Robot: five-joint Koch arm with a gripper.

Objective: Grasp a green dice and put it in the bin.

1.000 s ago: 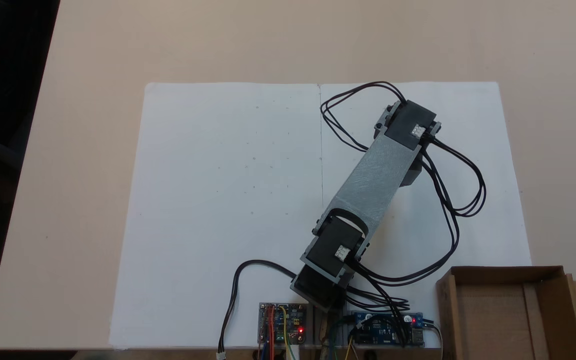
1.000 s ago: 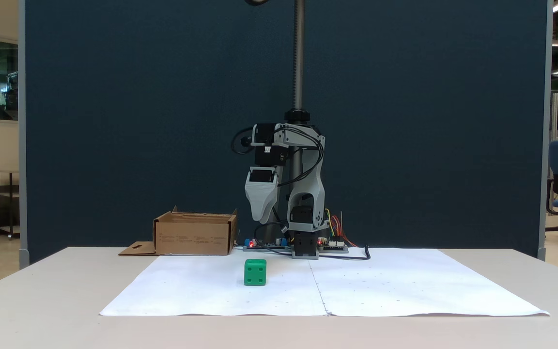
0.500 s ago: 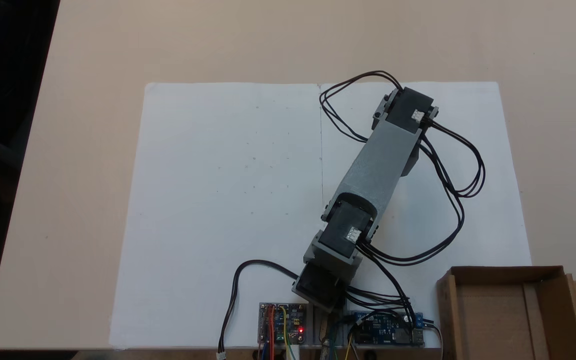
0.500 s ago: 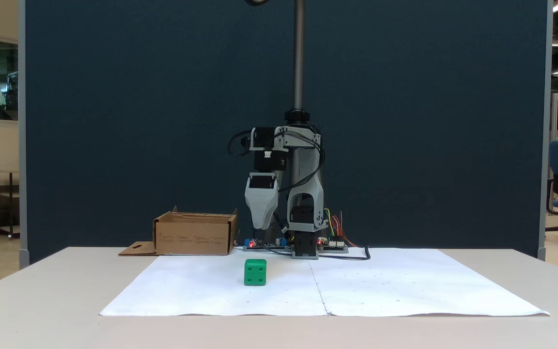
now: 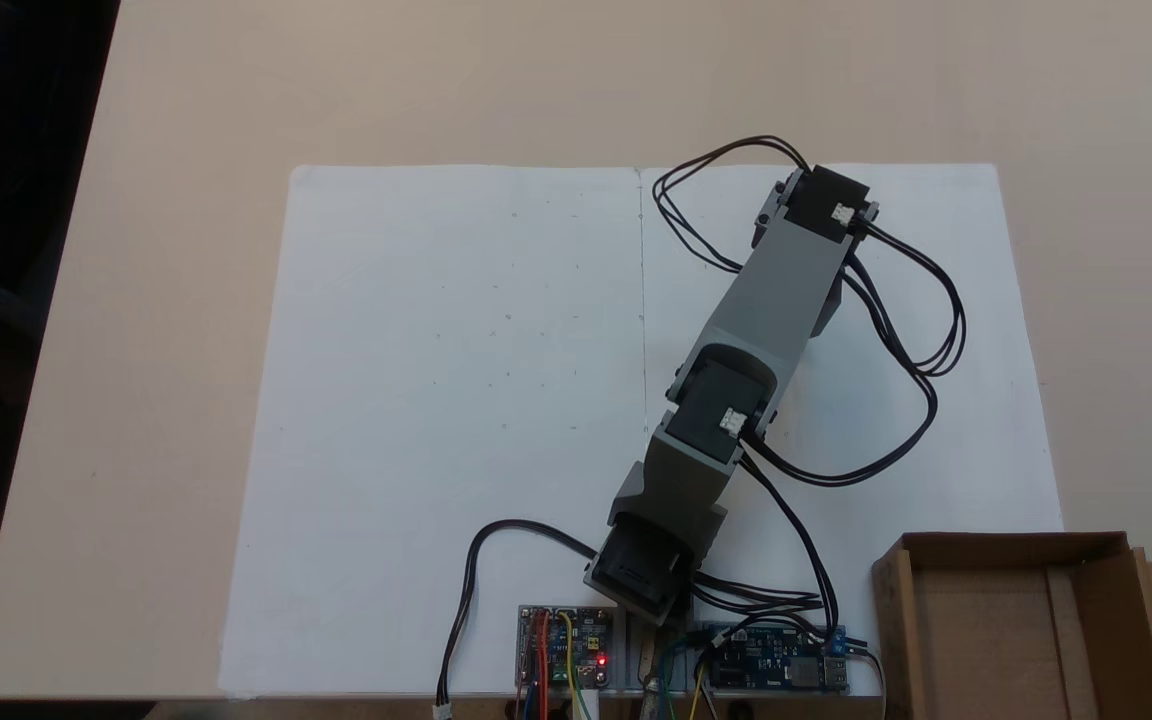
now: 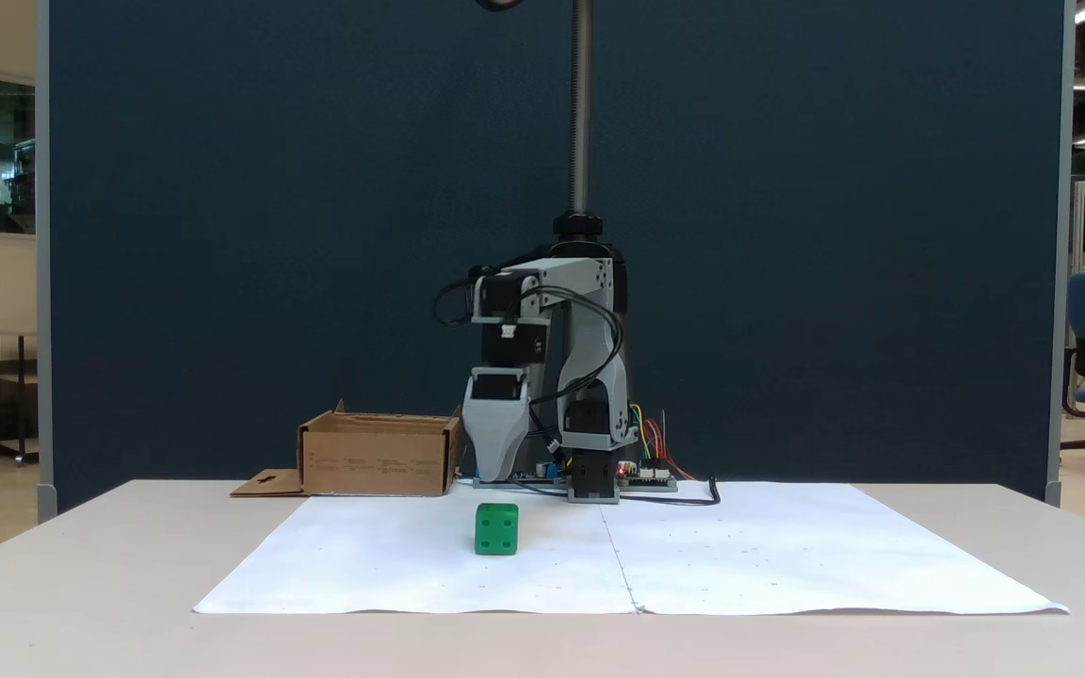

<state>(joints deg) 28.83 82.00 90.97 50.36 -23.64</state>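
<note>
Beige table (image 5: 536, 90) under white paper sheets (image 6: 787, 556); dark blue partition (image 6: 222, 235) behind. Green dice (image 6: 496, 528) on paper, apart from bin (image 6: 378, 457). Gripper (image 6: 493, 471) pointing down above dice; spread or pressed, cannot tell.

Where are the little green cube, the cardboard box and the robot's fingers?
green dice (image 6: 496, 528): fixed view, front face.
bin (image 6: 376, 461): fixed view, front wall.
fingers (image 6: 495, 444): fixed view, grey finger above the paper.

white paper sheets (image 5: 456, 400) on beige table (image 5: 536, 80); blue partition (image 6: 316, 188) behind.
</note>
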